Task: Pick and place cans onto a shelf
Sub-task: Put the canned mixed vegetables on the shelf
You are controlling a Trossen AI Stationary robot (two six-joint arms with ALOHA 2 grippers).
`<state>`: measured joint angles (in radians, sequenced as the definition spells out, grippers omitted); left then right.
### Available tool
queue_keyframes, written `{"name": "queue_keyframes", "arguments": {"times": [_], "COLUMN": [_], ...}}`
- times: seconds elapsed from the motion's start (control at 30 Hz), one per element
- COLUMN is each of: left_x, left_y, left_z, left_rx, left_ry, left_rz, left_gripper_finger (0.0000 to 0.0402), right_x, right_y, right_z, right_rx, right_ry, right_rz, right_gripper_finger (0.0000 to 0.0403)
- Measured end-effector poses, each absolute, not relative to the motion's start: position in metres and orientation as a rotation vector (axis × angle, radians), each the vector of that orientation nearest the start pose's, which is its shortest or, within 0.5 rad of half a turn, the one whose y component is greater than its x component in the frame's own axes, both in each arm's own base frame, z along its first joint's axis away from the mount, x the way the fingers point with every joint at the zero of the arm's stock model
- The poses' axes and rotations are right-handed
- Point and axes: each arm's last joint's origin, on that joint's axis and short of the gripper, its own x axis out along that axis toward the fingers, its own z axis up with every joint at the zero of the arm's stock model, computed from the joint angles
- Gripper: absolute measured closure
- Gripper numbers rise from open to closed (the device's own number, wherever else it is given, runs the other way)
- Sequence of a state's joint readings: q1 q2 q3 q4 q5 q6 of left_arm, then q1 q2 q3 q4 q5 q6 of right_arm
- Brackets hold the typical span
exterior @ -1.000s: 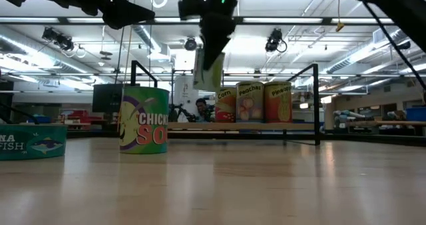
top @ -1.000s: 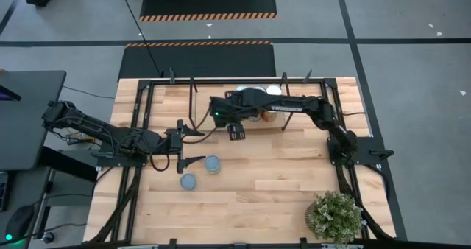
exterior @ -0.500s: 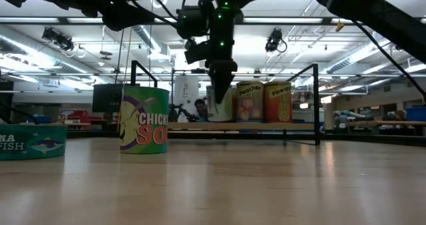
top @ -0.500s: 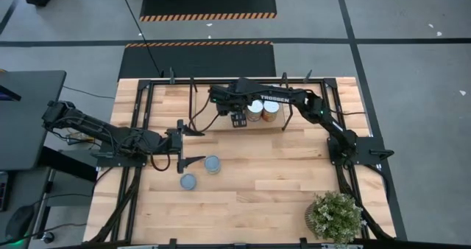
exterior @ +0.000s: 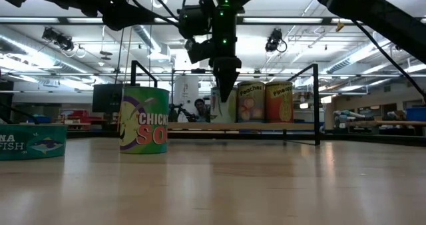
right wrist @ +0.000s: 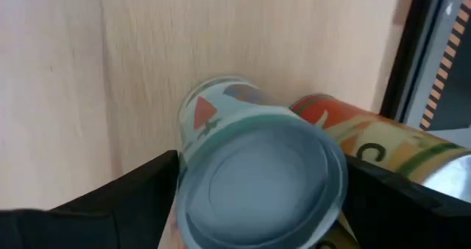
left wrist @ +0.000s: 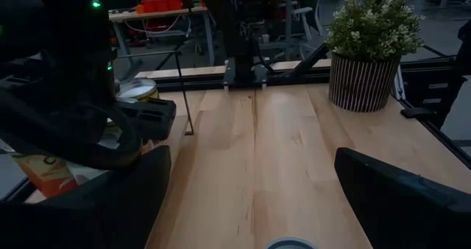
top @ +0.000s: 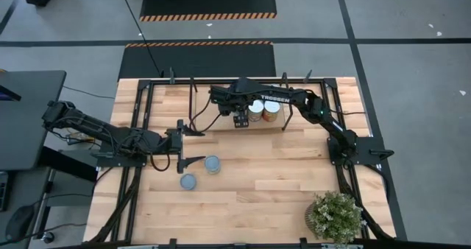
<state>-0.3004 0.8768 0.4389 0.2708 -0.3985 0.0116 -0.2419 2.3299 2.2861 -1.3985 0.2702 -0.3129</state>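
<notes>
My right gripper [top: 239, 120] reaches down over the shelf [exterior: 266, 126] at the table's far side and is open around a pale can with a blue-grey top [right wrist: 261, 179]. Beside that can an orange can [right wrist: 353, 142] and others [top: 255, 110] [top: 271, 109] stand upright on the shelf board. My left gripper [top: 193, 146] is open and empty above the table's left half. Near it a green soup can [top: 213, 164] and a flat tuna can [top: 188, 181] stand on the tabletop. My right gripper has let go of the pale can between its two fingers [right wrist: 125, 205], one on each side of the can's upper wall [right wrist: 193, 142], just below the rim. The fingers come from above, pointing down. The can stands upright with its bottom on the shelf board [exterior: 219, 120].
Thin black shelf posts [exterior: 315, 102] [exterior: 133, 75] rise round the board. A potted plant [top: 335, 216] stands at the table's near right corner. Black frame rails [top: 136, 124] run along the table's left and right sides. A person [exterior: 200, 108] shows in the room behind.
My right gripper has gone down and a little toward the table's far edge with the pale can. The can, lifted clear before, now stands on the shelf board beside the orange can. In the last half second the gripper has hardly moved.
</notes>
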Motion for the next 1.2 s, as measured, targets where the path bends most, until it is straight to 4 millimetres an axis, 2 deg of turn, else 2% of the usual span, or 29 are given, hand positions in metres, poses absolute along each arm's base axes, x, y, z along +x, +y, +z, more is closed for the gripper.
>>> {"name": "queue_keyframes", "arguments": {"times": [0.3,0.53,0.67,0.9,1.2], "left_x": [0.186,0.186,0.186,0.186,0.186], "left_y": [-0.046,-0.046,-0.046,-0.046,-0.046], "left_z": [0.241,0.241,0.241,0.241,0.24], "left_rx": [0.069,0.071,0.071,0.065,0.066], "left_ry": [0.158,0.163,0.163,0.163,0.165], "left_rz": [0.096,0.098,0.098,0.098,0.098], "left_gripper_finger": [0.0013,0.0013,0.0013,0.0013,0.0013], "right_x": [0.445,0.445,0.449,0.464,0.46], "right_y": [-0.112,-0.099,-0.095,-0.098,-0.12], "right_z": [0.259,0.276,0.278,0.283,0.268], "right_rx": [-0.334,-0.402,-0.413,-0.427,-0.417], "right_ry": [1.522,1.485,1.443,1.278,1.334], "right_rz": [-0.232,-0.268,-0.252,-0.264,-0.311], "right_gripper_finger": [0.0046,0.0047,0.0047,0.0047,0.0047]}}
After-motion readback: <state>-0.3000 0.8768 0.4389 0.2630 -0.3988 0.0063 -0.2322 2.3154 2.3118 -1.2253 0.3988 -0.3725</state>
